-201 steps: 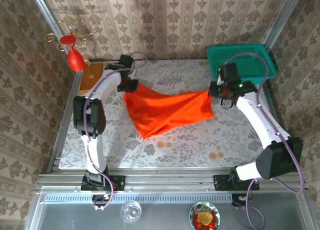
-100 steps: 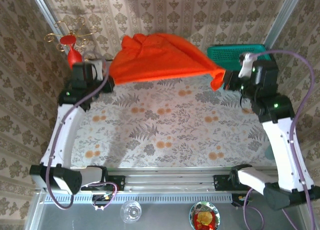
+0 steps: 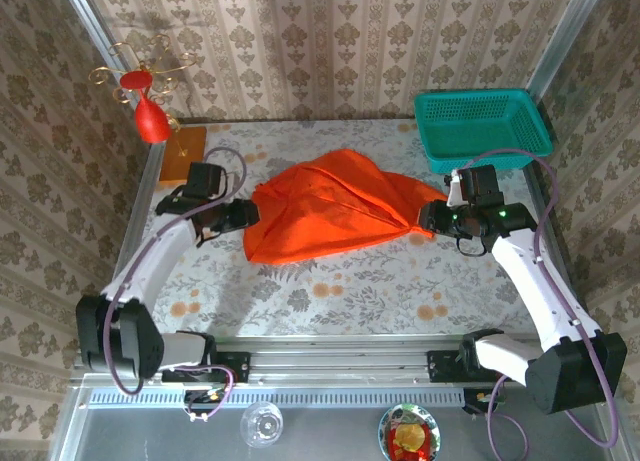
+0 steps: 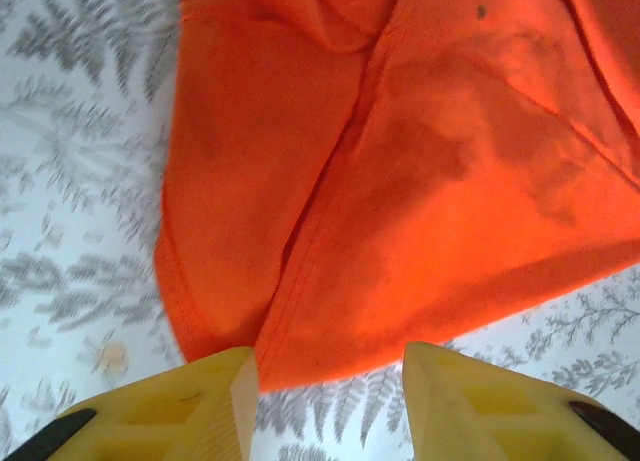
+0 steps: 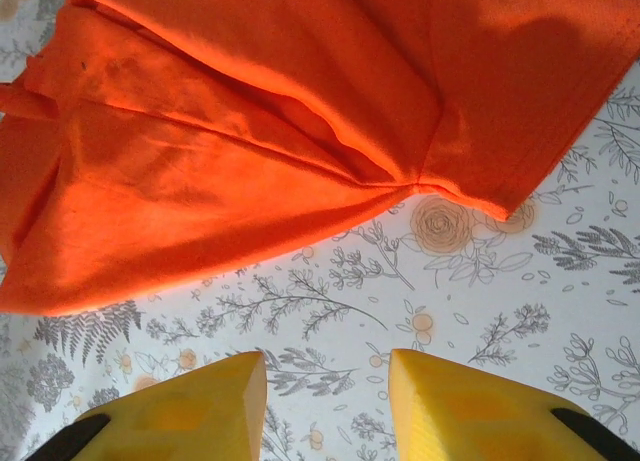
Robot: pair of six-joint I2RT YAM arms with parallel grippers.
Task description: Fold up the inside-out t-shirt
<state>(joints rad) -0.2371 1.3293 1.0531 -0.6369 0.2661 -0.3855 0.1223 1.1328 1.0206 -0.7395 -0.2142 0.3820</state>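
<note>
Two grippers: both spread, nothing pinched
inside-out t-shirt [image 3: 335, 209]: rumpled heap mid table [image 3: 330, 291], lying between the two arms
long axis: runs left-right, slightly tilted, with the left end nearer the arm bases
points: broad end to the left, narrowing to a tip on the right
left gripper [image 3: 243, 214]: at the broad end; yellow fingers [image 4: 215, 401] apart, hem edge just at the gap, loose
seam [image 4: 335, 181]: raised stitching, runs away from the left fingers
right gripper [image 3: 428, 219]: at the narrow tip; fingers [image 5: 215, 406] apart, bare table between them and the cloth
teal basket [image 3: 483, 126]: far right corner, apart from the shirt
</note>
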